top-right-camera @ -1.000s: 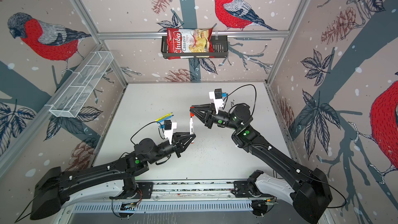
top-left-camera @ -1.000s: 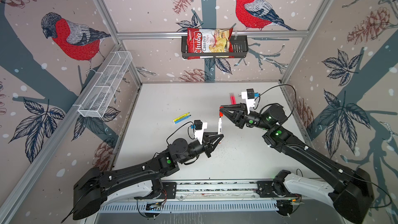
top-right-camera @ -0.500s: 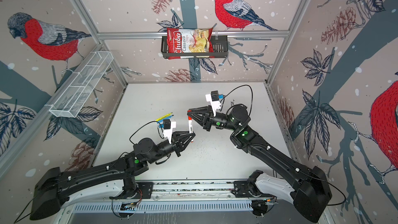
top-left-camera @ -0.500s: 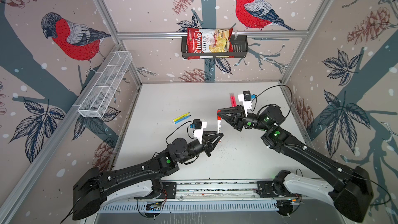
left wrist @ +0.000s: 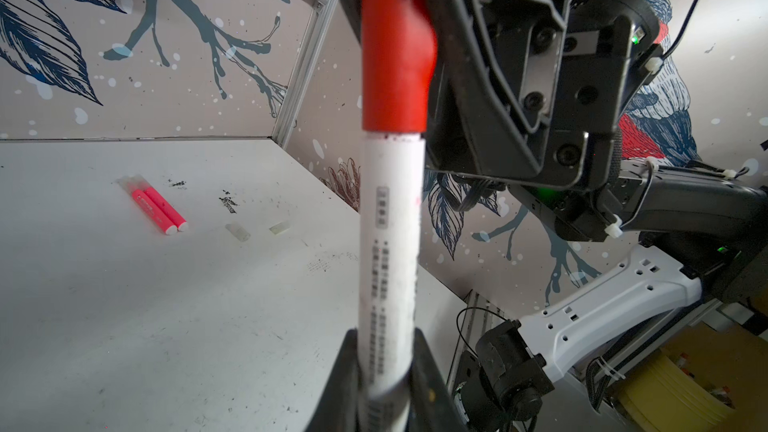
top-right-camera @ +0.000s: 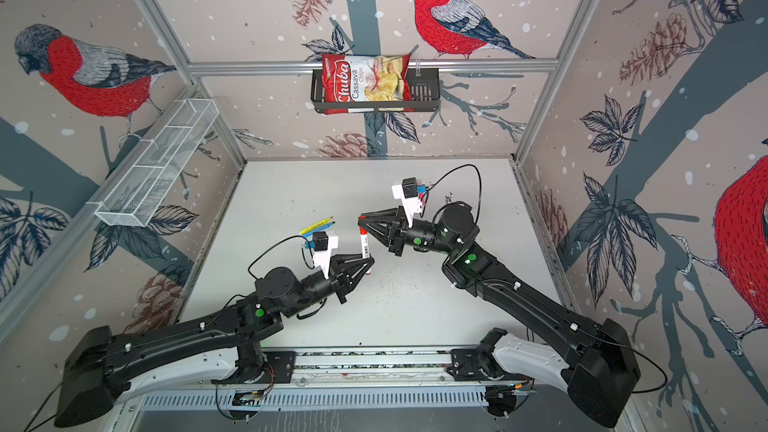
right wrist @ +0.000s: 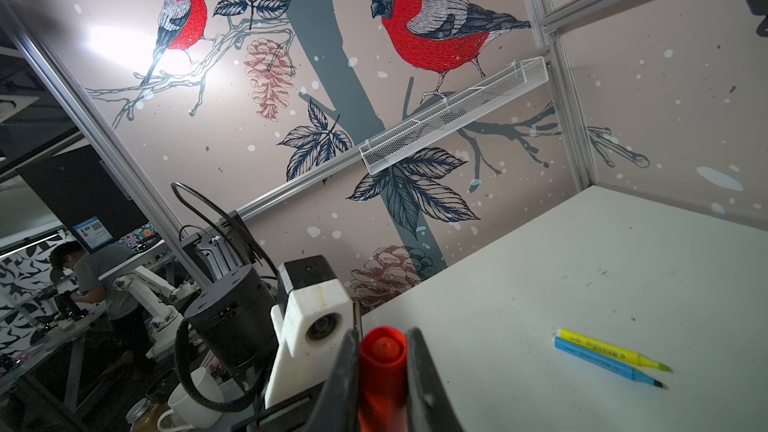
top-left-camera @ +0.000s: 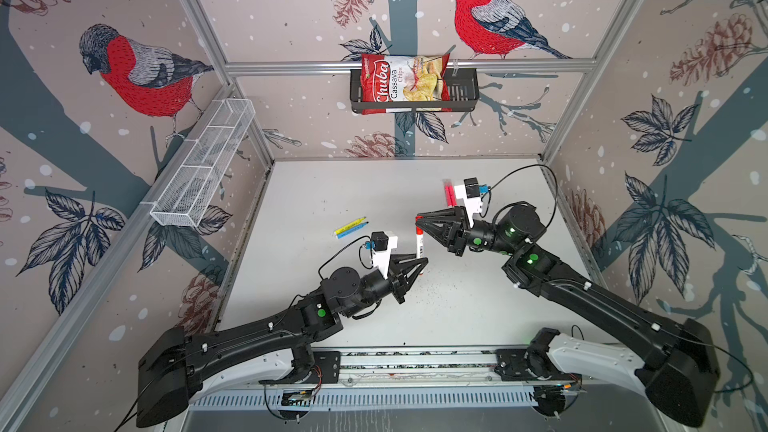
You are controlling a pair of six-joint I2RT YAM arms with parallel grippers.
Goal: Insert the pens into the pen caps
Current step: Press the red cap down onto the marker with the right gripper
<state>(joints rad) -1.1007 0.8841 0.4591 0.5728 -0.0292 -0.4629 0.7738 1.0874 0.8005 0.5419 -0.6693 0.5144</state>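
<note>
A white-bodied pen (top-left-camera: 420, 245) (top-right-camera: 365, 246) stands nearly upright over the table's middle. My left gripper (top-left-camera: 422, 266) (left wrist: 386, 367) is shut on its lower end. A red pen cap (top-left-camera: 417, 228) (left wrist: 392, 56) (right wrist: 382, 361) sits over the pen's top, its rim against the white body. My right gripper (top-left-camera: 418, 220) (right wrist: 382, 351) is shut on that cap. A yellow pen (top-left-camera: 350, 226) (right wrist: 611, 352) and a blue pen (top-left-camera: 352, 232) (right wrist: 602, 362) lie uncapped, side by side at the left. Two pink pens (top-left-camera: 448, 195) (left wrist: 160, 209) lie at the back, with two clear caps (left wrist: 237, 231) near them.
A chips bag (top-left-camera: 401, 81) sits in a black basket (top-left-camera: 461, 93) on the back wall. A white mesh tray (top-left-camera: 203, 168) hangs on the left wall. Black specks (top-left-camera: 440, 288) dot the table in front of the grippers. The arms' rail (top-left-camera: 415, 367) runs along the front edge.
My right gripper has moved a little left and down with the red cap, onto the top of the pen. The left gripper has held the pen nearly still.
</note>
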